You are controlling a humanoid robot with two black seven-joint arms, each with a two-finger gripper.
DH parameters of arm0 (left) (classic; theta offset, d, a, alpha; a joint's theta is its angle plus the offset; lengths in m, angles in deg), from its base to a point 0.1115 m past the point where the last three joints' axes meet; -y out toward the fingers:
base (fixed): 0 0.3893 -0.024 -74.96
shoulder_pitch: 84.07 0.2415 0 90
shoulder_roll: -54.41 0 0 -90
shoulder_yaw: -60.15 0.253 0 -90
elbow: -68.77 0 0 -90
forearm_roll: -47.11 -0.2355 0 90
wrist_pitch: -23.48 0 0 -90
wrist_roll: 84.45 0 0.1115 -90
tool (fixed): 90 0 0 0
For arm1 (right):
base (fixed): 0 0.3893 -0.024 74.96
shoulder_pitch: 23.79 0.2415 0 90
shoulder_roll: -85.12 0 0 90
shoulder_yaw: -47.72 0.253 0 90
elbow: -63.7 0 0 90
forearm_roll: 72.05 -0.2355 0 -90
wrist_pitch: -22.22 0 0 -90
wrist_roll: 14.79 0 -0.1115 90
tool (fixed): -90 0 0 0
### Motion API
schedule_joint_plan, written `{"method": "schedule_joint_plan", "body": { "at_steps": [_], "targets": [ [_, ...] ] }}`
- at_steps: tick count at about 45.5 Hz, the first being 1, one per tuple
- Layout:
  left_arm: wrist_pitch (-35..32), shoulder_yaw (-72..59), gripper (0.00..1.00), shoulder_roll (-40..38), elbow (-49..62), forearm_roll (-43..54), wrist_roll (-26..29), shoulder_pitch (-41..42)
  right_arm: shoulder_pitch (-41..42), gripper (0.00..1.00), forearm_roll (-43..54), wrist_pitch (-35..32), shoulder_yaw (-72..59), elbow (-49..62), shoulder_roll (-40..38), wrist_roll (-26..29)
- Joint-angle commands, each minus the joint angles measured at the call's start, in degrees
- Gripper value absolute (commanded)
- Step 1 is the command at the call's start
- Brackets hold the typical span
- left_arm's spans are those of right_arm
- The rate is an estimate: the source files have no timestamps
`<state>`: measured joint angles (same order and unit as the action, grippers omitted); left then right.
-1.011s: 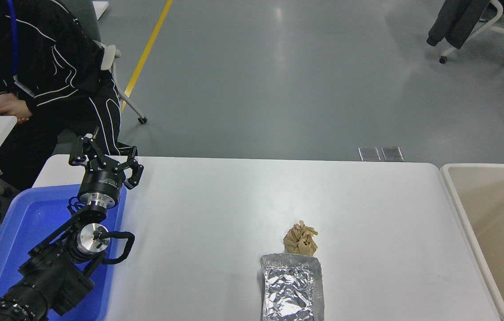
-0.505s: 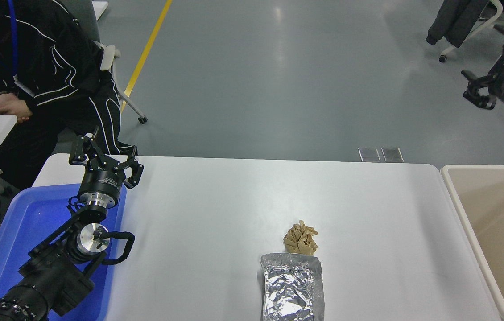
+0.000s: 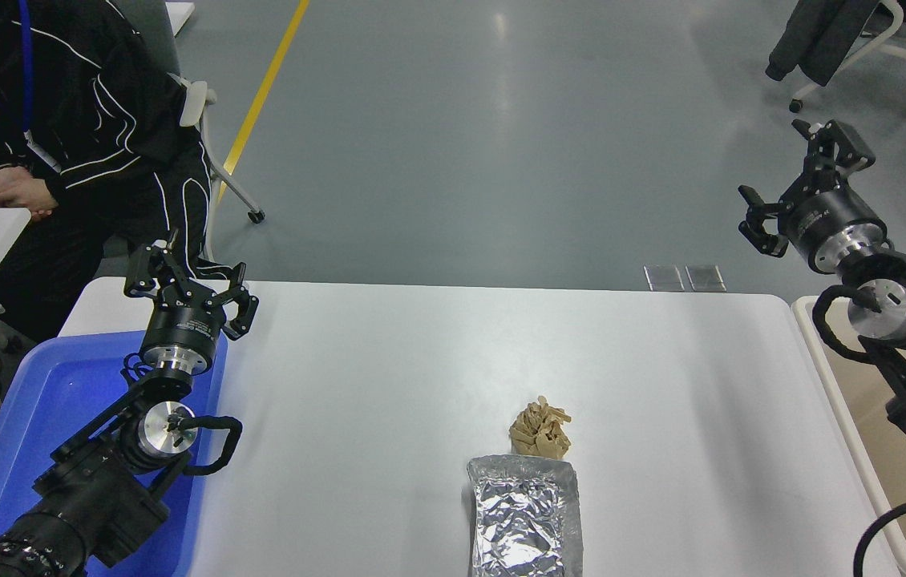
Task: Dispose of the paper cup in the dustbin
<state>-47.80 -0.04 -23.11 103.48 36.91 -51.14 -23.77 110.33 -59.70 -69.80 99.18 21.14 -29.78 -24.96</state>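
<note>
The paper cup is not in view. The dustbin (image 3: 844, 417) is a large beige bin standing against the table's right edge, and my right arm covers part of it. My right gripper (image 3: 799, 183) is open and empty. It hangs in the air above and beyond the dustbin's far corner, past the table's far right corner. My left gripper (image 3: 188, 282) is open and empty, parked over the far end of the blue tray (image 3: 20, 425) at the lower left.
A crinkled silver foil pouch (image 3: 525, 517) lies at the table's front middle, with a crumpled brown paper wad (image 3: 539, 429) just behind it. A person in black (image 3: 76, 120) sits at the far left. Wheeled chairs (image 3: 902, 48) stand at the top right.
My right arm has come into view from the right edge. Its gripper has moved left and down, from the top right corner to above the dustbin's far corner. The left arm has not moved.
</note>
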Motion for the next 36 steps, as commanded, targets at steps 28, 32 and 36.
{"method": "schedule_joint_plan", "body": {
  "at_steps": [28,32,36],
  "targets": [
    [0.0,0.07,1.0,0.0,0.0,0.01,0.0,0.0,-3.25,1.0,0.04,-0.01,0.22,-0.06,2.49,-2.31],
    [0.0,-0.02,1.0,0.0,0.0,0.01,0.0,0.0,-3.25,1.0,0.04,-0.01,0.22,-0.06,2.49,-2.31],
    [0.0,-0.02,1.0,0.0,0.0,0.01,0.0,0.0,-3.25,1.0,0.04,-0.01,0.22,-0.06,2.49,-2.31]
  ]
}}
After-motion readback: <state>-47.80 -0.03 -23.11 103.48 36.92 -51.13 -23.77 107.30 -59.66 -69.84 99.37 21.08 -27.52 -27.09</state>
